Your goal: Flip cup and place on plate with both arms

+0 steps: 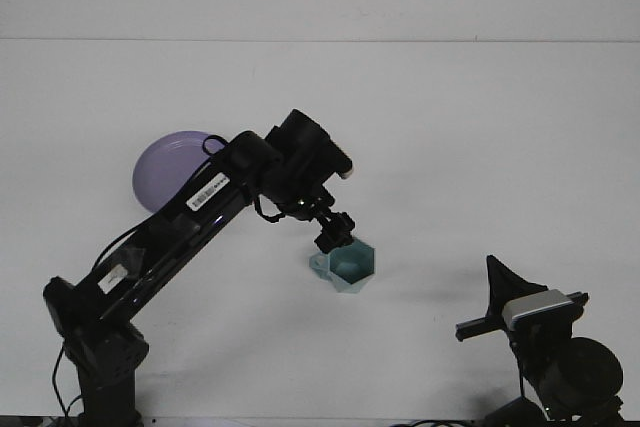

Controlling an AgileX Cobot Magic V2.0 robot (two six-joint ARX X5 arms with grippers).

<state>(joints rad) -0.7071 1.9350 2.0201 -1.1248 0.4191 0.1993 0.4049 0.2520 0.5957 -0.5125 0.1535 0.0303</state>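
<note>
A teal hexagonal cup sits on the white table at centre, its mouth facing up and toward me, a small handle on its left. My left gripper reaches over from the left and hovers at the cup's upper-left rim, its dark fingers pointing down; whether they touch the cup I cannot tell. A purple plate lies flat at the left, partly hidden behind the left arm. My right gripper rests low at the bottom right, well away from the cup, its jaws shut with nothing between them.
The white table ends at a far edge where a pale wall begins. The left arm's long black link runs diagonally from the bottom left across the space between plate and cup.
</note>
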